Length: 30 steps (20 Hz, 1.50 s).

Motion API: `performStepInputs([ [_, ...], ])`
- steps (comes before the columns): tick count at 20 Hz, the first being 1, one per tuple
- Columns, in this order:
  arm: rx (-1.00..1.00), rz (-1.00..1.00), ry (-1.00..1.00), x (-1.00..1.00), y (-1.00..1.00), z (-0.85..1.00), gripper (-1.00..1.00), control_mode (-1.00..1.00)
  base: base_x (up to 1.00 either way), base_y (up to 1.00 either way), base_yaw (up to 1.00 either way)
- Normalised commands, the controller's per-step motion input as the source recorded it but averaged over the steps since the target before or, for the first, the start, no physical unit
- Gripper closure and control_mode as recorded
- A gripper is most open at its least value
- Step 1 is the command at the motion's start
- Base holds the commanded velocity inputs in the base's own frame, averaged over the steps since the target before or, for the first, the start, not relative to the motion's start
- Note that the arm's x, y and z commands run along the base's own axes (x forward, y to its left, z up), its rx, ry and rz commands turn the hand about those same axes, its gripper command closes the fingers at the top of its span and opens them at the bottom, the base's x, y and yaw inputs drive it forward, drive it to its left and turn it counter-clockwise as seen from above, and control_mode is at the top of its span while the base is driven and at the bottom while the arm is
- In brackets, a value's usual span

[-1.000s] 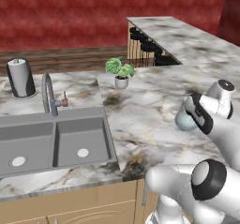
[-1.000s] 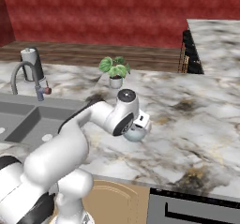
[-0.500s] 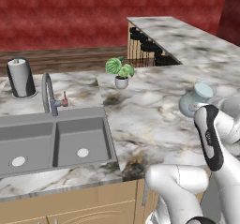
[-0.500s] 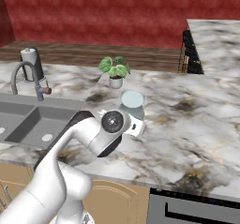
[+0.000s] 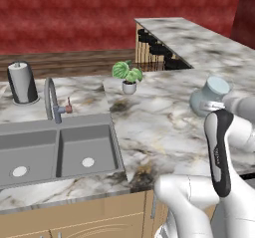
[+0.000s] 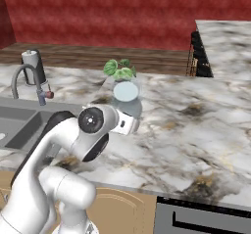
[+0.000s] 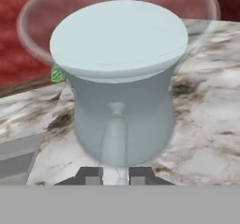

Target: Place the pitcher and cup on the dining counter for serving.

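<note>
The pale blue-grey pitcher [image 7: 120, 78] stands upright right in front of the hand camera. My gripper [image 7: 115, 176] is shut on its small handle, one dark fingertip [image 7: 89, 175] on each side. The pitcher [image 5: 209, 96] hangs above the marble kitchen counter [image 5: 159, 117] just right of the sink; the pitcher [image 6: 126, 98] sits just beyond my hand. The dining counter [image 5: 189, 33] lies at the back right, and the dining counter [image 6: 225, 32] has black stools [image 5: 155, 49] along it. The green cup is out of view. A small green patch [image 7: 57, 74] shows beside the pitcher; I cannot tell what it is.
A white pot with a green plant [image 5: 128, 75] stands mid-counter behind the pitcher. A double sink [image 5: 55, 147] with a faucet [image 5: 52, 102] takes up the left. A dark paper-towel holder [image 5: 22, 82] is at the far left. A red wall closes the back.
The pitcher has gone up and back from low over the counter, still in my gripper. The arm's elbow has swung out of the base cameras' view.
</note>
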Motion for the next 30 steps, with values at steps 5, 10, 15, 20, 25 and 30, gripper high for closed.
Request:
performStepInputs([
  [5, -0.02, 0.01, 0.07, -0.31, 0.26, 0.11, 1.0, 1.0, -0.4, 0.11, 0.04],
  [10, 0.0, 0.0, 0.0, 0.0, 0.0, 0.0, 1.0, 1.0, -1.0, -0.02, 0.05],
  [15, 0.0, 0.0, 0.0, 0.0, 0.0, 0.0, 1.0, 1.0, -0.62, -0.94, -0.08],
  [20, 0.0, 0.0, 0.0, 0.0, 0.0, 0.0, 1.0, 1.0, -0.12, -1.0, -0.13],
  [25, 0.0, 0.0, 0.0, 0.0, 0.0, 0.0, 1.0, 1.0, 0.03, -1.0, -0.1],
  [30, 0.0, 0.0, 0.0, 0.0, 0.0, 0.0, 1.0, 1.0, 0.0, -1.0, -0.09],
])
